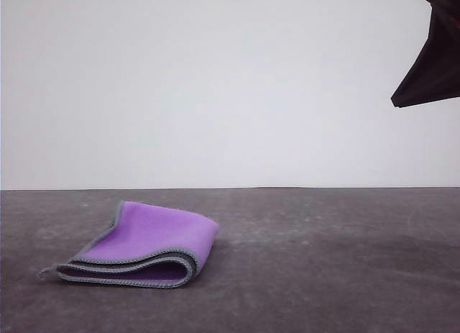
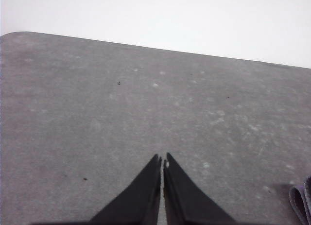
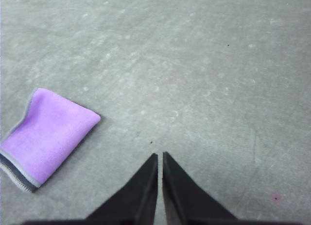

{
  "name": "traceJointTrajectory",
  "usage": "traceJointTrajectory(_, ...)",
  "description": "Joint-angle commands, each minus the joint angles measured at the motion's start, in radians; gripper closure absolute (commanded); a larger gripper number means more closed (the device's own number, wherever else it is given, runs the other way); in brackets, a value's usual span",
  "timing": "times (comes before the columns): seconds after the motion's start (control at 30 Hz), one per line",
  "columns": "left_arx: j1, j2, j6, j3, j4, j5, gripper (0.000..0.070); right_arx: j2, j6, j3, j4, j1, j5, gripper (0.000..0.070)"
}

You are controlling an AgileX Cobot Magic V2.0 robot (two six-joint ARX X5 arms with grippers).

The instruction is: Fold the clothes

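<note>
The small soft cloth, bright purple with grey stitched edging (image 1: 147, 239), lies folded on the left part of the grey, mottled table top (image 1: 330, 275) in the front view. Its purple face is turned outward on top, and the layers stack at the near edge, where grey stitched borders run in parallel lines with a dark purple inner face showing between them. The fold itself is rounded on the cloth's right side, and a loose corner of edging trails off to the left. From the right wrist camera the same cloth (image 3: 46, 135) reads as a flat purple rectangle, its stitched edges bunched at one short end.

Nothing lies on or against the cloth. Behind the table stands a plain white wall (image 1: 215, 81).

The left gripper (image 2: 163, 162) hangs above bare table, its black fingers drawn together with only a thin slit between them, holding nothing; a scrap of grey edging (image 2: 301, 200) shows nearby. The right gripper (image 3: 160, 157) is likewise closed and empty, well apart from the cloth.
</note>
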Motion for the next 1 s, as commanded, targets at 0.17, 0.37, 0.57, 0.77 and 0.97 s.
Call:
traceJointTrajectory(0.17,0.0,-0.001,0.01,-0.019,0.011,0.001,0.07,-0.004,-0.036,0.007,0.001,0.002,0.009,0.0686)
traceJointTrajectory(0.37,0.0,-0.001,0.01,-0.019,0.01,0.001,0.07,-0.126,-0.131,-0.028,-0.095,-0.092,0.083,0.0686)
traceJointTrajectory(0.57,0.0,-0.001,0.01,-0.019,0.01,0.001,0.07,-0.38,-0.136,-0.179,-0.088,-0.227,0.14,0.0686)
traceJointTrajectory(0.77,0.0,-0.001,0.01,-0.019,0.01,0.001,0.07,-0.615,-0.136,-0.314,-0.045,-0.298,0.141,0.0686)
traceJointTrajectory(0.97,0.0,-0.001,0.01,-0.019,0.01,0.001,0.07,-0.707,-0.131,-0.432,0.062,-0.34,0.164,0.0686)
